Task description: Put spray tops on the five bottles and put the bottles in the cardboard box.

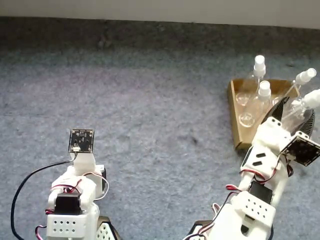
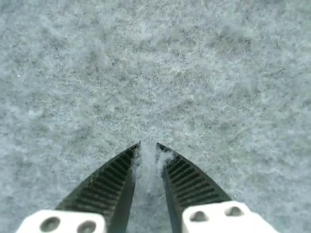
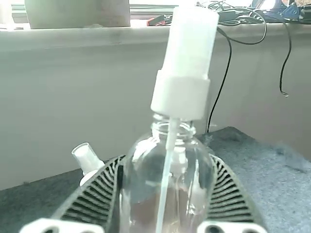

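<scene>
My right gripper is shut on a clear bottle. A white spray top stands in the bottle's neck, its collar raised slightly above the rim and its tube hanging inside. In the high view this gripper holds the bottle tilted over the near right part of the cardboard box. Three other bottles with spray tops stand in the box. My left gripper is shut on nothing, low over the grey carpet, and its arm is at the near left.
Grey carpet covers the table between the arms. A pale wall runs along the far edge. In the right wrist view, another spray top pokes up beside one finger, and cables hang at the wall behind.
</scene>
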Motion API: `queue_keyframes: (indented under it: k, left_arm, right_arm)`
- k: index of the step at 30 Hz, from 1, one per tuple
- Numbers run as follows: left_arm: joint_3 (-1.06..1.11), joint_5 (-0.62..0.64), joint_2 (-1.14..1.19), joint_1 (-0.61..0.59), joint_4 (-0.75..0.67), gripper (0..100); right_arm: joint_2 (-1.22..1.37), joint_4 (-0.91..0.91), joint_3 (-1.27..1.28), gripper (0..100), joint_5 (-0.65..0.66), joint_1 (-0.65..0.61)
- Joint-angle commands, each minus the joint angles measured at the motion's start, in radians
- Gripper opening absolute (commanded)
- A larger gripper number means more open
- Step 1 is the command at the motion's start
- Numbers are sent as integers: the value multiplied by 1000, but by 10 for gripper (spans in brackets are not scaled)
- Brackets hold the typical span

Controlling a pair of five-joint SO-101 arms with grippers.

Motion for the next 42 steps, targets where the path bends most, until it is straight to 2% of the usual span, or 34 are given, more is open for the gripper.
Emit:
queue_keyframes:
  k: [1, 8, 12, 17, 27, 37, 42]
  left_arm:
    - [22, -6, -7, 19, 5, 5]
    - [22, -6, -7, 19, 5, 5]
    - [22, -6, -7, 19, 5, 5]
    - [22, -6, -7, 19, 5, 5]
    - [22, -6, -7, 19, 5, 5]
    - [22, -6, -7, 19, 5, 7]
    - [22, -6, -7, 19, 5, 7]
  right_arm:
    - [1, -44, -12, 119, -6, 13]
    - [4, -44, -19, 119, -3, 13]
    - [4, -44, -30, 119, 106, -5]
    - [19, -44, -41, 119, 120, -13]
    - [308, -45, -318, 119, 110, 33]
    - [332, -45, -338, 119, 114, -53]
    - [481, -58, -366, 119, 118, -45]
